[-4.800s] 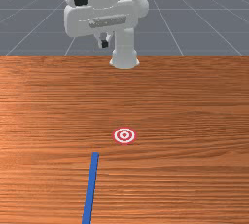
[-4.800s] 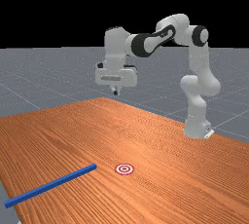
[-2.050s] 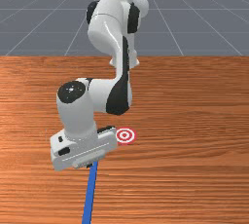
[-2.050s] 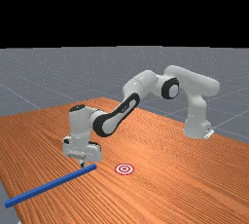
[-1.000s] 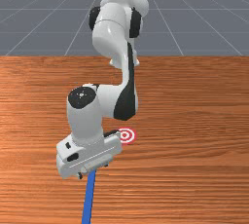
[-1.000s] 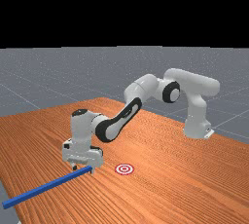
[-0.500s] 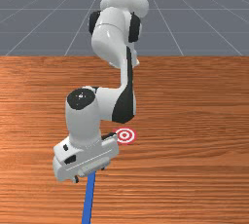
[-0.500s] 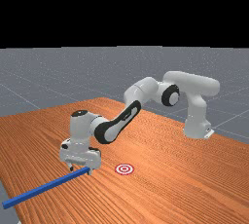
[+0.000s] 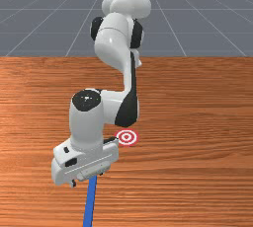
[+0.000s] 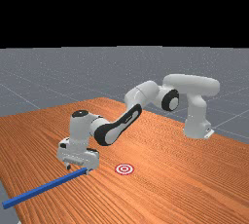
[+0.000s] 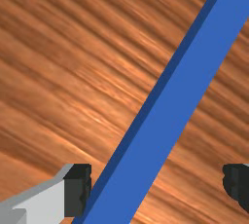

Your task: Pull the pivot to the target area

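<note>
My gripper (image 9: 88, 179) hangs low over the target-side end of the blue bar (image 9: 90, 204), left of the red and white target (image 9: 126, 137) in the front view. In the far view the gripper (image 10: 78, 170) straddles that end of the bar (image 10: 44, 188), and the target (image 10: 124, 169) lies a little to the right, apart from it. In the wrist view the gripper (image 11: 156, 186) stands open, its fingers wide apart. The bar (image 11: 168, 101) passes slantwise between them, close beside one finger, with a broad gap to the other. The hand hides the bar's end in the front view.
The wooden table (image 9: 197, 122) extends around the bar and the target. One table edge (image 10: 10, 189) runs near the bar's outer end in the far view. The arm's forearm reaches over the table from its base (image 10: 197, 128).
From high up, my hand has come down over the bar and its fingers have spread; lately it has slid slightly toward both views' left. The bar has shifted slightly toward the far view's left.
</note>
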Robot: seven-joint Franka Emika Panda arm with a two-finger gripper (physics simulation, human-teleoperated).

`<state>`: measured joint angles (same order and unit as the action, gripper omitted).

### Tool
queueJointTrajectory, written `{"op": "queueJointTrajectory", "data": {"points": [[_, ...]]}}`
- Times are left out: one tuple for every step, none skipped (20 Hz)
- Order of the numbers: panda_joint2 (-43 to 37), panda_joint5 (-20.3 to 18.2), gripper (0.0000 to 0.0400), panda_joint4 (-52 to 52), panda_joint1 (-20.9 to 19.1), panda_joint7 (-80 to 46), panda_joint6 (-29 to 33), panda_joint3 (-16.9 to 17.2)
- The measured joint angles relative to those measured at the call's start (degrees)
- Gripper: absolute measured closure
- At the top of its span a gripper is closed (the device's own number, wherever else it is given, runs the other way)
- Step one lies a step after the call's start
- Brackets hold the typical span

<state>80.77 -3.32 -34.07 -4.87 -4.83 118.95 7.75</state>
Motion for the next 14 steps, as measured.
{"op": "queueJointTrajectory", "data": {"points": [[2.27, -1.31, 0.0005, 4.16, -1.56, 5.44, -1.91, -2.51], [-4.53, -2.27, 0.0, -9.07, -1.21, 3.09, 8.75, -2.14], [-4.2, -2.1, 0.0, -8.42, -0.99, 2.69, 7.4, -2.09], [0.15, -1.47, 0.0, 0.13, -1.31, 4.86, 0.65, -2.42], [0.47, -1.48, 0.0002, 0.73, -1.32, 4.82, 0.51, -2.45], [0.69, -1.63, 0.0001, 1.13, -1.21, 2.21, 0.21, -2.0], [0.68, -1.64, 0.0, 1.13, -1.21, 2.21, 0.2, -2.0], [0.68, -1.64, 0.0, 1.13, -1.21, 2.21, 0.2, -2.0], [0.68, -1.64, 0.0, 1.14, -1.21, 2.21, 0.2, -2.0], [0.68, -1.64, 0.0, 1.14, -1.21, 2.21, 0.2, -2.0], [0.99, -1.23, 0.0155, 1.49, -0.99, 1.77, 0.4, -1.54], [1.91, -1.55, 0.024, 3.13, -1.31, 2.1, -0.47, -2.02], [1.9, -1.56, 0.0256, 3.14, -1.33, 2.09, -0.47, -2.01], [0.38, -0.8, 0.029, 0.14, -0.7, 1.23, 1.22, -0.99]]}}
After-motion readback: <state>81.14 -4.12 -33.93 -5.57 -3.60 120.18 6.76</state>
